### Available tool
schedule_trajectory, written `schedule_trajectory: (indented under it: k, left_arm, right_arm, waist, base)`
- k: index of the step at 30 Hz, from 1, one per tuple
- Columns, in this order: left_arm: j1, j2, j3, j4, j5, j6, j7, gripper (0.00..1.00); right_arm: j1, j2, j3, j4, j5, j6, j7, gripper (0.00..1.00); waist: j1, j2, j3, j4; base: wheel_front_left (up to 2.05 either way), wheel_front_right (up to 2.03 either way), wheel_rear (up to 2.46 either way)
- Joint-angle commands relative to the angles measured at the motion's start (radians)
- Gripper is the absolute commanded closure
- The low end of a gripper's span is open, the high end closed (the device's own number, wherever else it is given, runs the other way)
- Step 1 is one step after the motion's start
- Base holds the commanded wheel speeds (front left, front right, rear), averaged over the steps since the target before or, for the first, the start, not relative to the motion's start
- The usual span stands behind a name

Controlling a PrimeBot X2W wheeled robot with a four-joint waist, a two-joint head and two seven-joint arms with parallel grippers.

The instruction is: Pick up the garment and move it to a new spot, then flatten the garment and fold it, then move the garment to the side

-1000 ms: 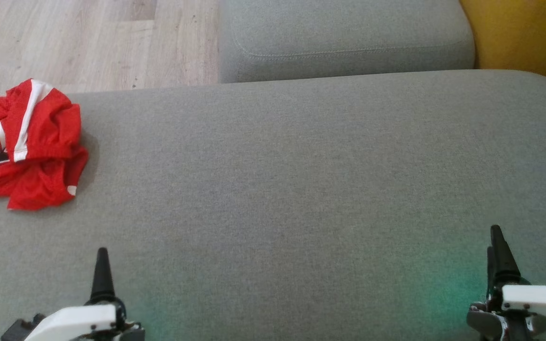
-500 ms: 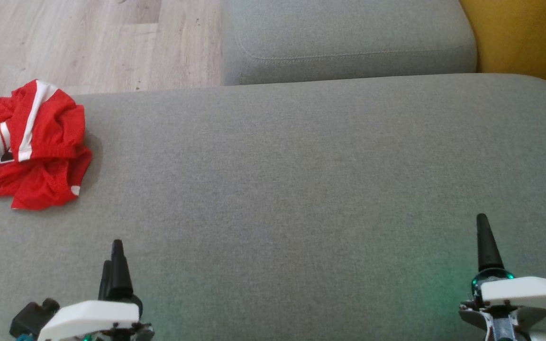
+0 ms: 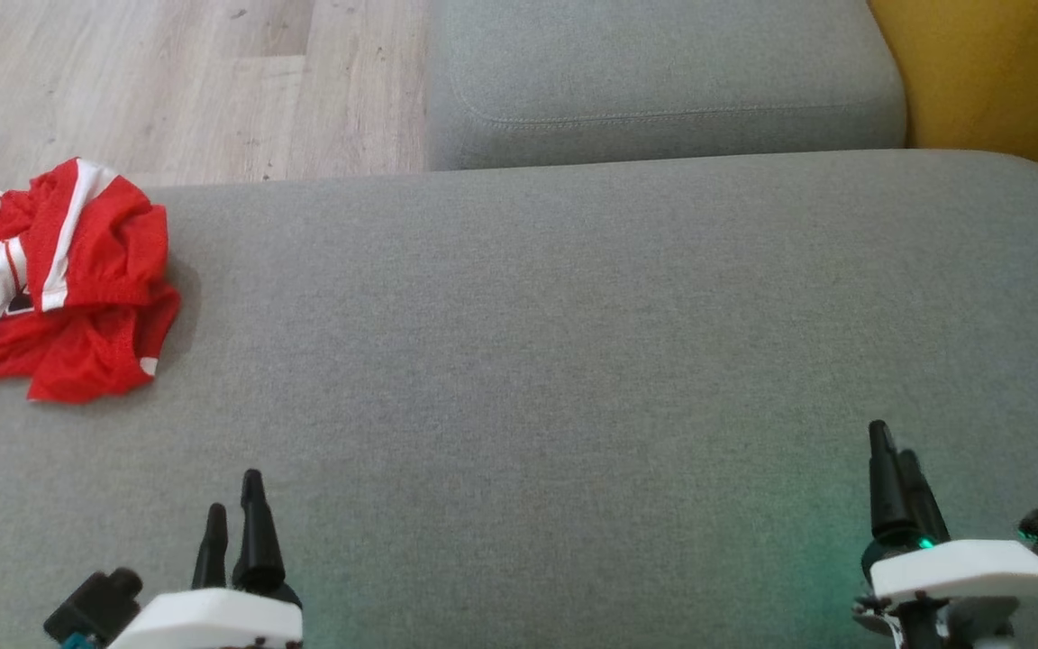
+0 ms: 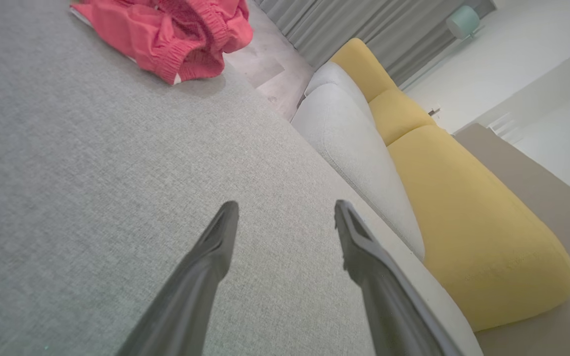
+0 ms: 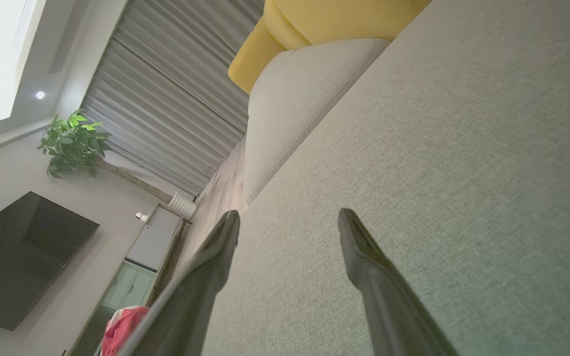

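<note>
- left gripper (image 4: 286, 205): the two dark fingers are spread wide, and all you see through the gap is plain grey fabric. In the head view it sits at the lower left, fingers pointing up the frame.
- right gripper (image 5: 289, 212): same deal, fingers wide apart with grey fabric showing between them. In the head view it's down at the lower right.
- honestly can't tell whether either set of tips is touching the fabric or just above it.
- both grippers are over the near part of a big grey cushion (image 3: 573, 342), well apart from each other, one toward each side.
- garment (image 3: 59, 279): red with white stripes, crumpled in a heap at the far left of that cushion, close to its far edge. It's up and to the left of the left gripper, not touching it, and well away from the right one. From the left wrist view it's at the top of the frame, bunched up with an elastic hem showing.
- past the big cushion there's a second grey cushion (image 3: 663, 81), and a yellow cushion (image 3: 1006, 72) just right of it.
- pale wooden floor (image 3: 168, 81) at the upper left, behind the garment.
- right wrist view also catches grey curtains (image 5: 166, 99), a leafy plant (image 5: 72, 143) and a dark TV screen (image 5: 23, 257) on the wall.
</note>
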Motion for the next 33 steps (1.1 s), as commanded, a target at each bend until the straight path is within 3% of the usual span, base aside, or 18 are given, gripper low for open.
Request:
schedule_trajectory:
  k: [1,33]
  left_arm:
    - [-0.018,0.012,0.005,-0.044,0.044,0.005,-0.014,0.00]
    - [0.025,0.031,-0.074,-0.063,0.434,0.055,-0.109,0.00]
  right_arm:
    - [-0.022,-0.005,0.020,-0.037,-0.039,0.004,-0.016,0.00]
    - [0.004,-0.008,0.095,-0.054,-0.460,0.006,-0.111,0.00]
  waist:
    - [-0.0001,-0.0001,-0.002,0.000]
    - [-0.0001,-0.0001,-0.028,0.012]
  base:
    - [0.00,0.00,0.00]
    - [0.00,0.00,0.00]
